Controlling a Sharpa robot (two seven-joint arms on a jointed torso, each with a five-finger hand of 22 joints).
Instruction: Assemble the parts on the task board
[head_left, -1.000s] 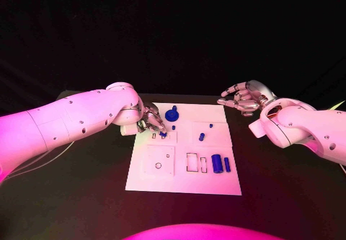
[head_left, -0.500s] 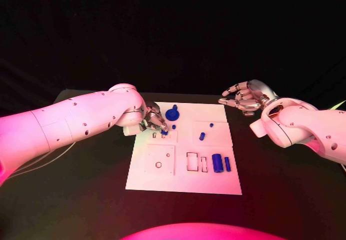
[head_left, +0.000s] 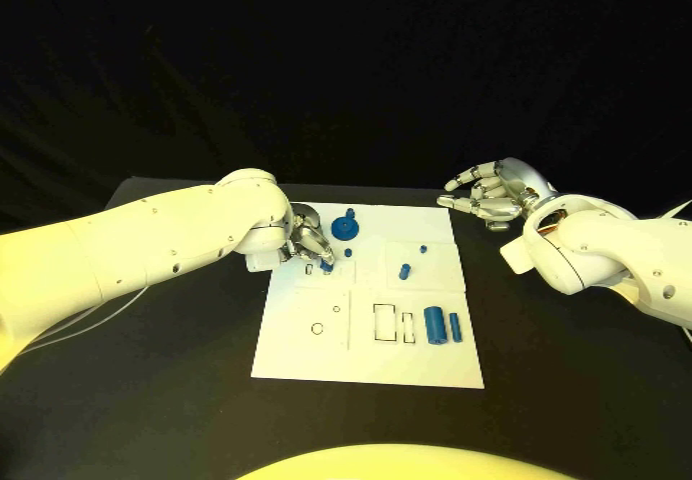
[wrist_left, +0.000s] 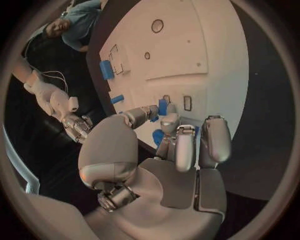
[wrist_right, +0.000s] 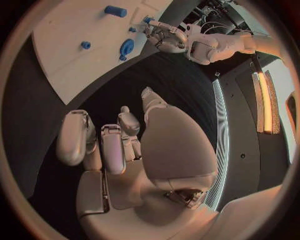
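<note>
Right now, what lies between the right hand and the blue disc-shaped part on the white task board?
In the head view, just bare white task board and black table separate the right hand from the blue disc-shaped part.

Two white arms: the left arm (head_left: 137, 245), a broad, smooth, rounded shell dotted with small dark screw recesses, and the right arm (head_left: 613, 250), of like build with a dark round opening in its wrist shell near 9 o'clock. Each ends in a silver many-fingered hand, the left hand (head_left: 306, 240) and the right hand (head_left: 490, 195), with metallic segmented fingers (wrist_left: 186, 145) and smooth rounded pads. A thin pale cable (head_left: 87, 315) trails beneath the left arm.
</note>
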